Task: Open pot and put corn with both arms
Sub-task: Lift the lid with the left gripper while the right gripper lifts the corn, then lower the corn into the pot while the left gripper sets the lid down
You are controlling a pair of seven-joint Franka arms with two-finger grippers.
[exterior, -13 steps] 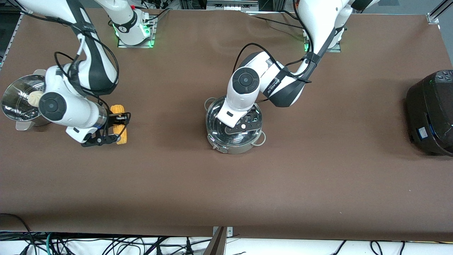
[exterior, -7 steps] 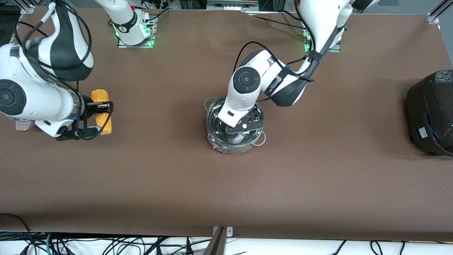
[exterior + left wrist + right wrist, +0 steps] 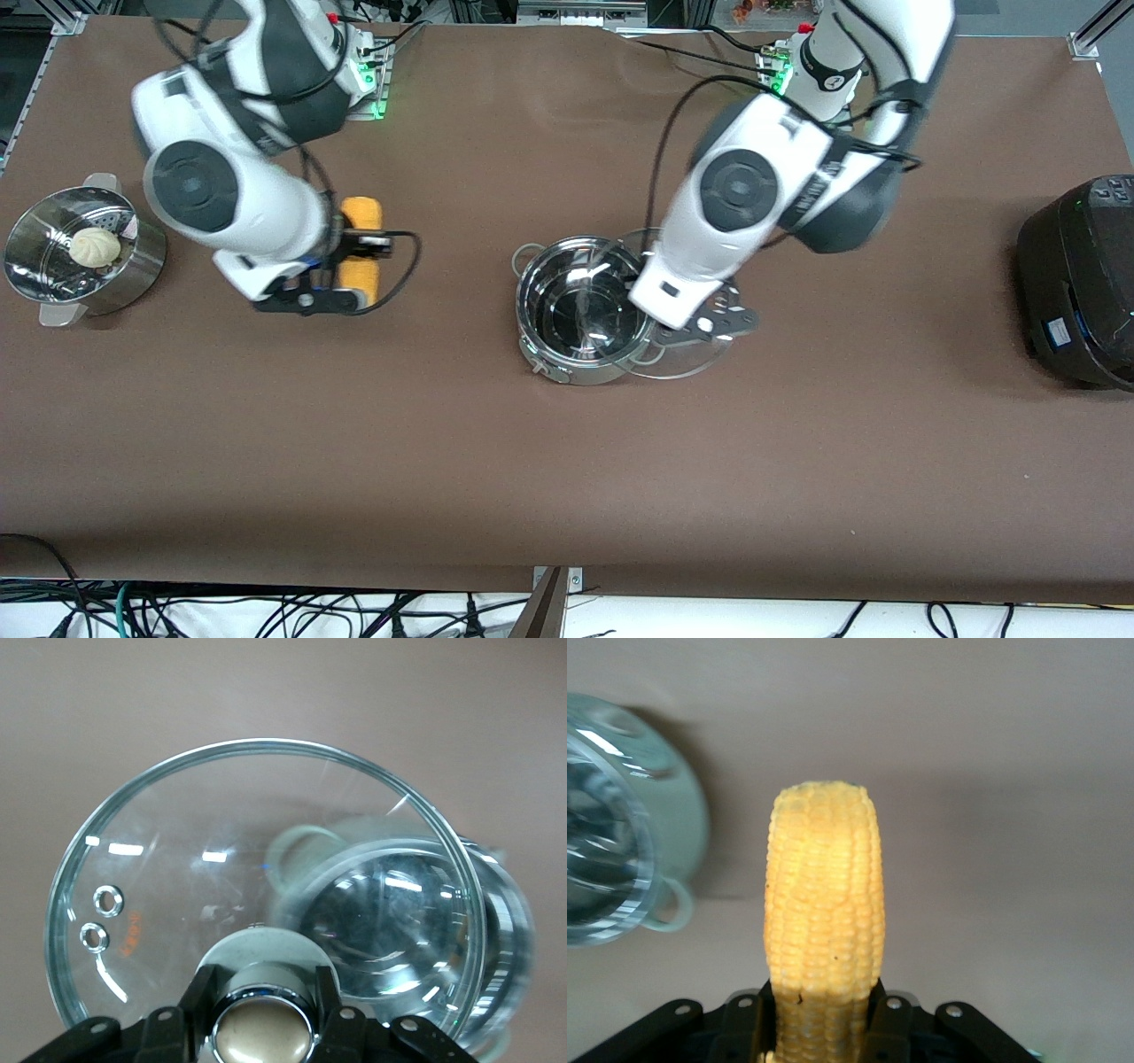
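Glass lid [image 3: 675, 350] half hidden, corn [image 3: 362, 245] base clamped

The mouth of the pot [image 3: 580, 310] is mostly uncovered from above. Only its edge toward the left arm's end is overhung by the raised lid [image 3: 678, 350] and the left tool [image 3: 709, 326].

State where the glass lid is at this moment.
The glass lid is off the pot, held by its knob in the left gripper, over the pot's rim toward the left arm's end.
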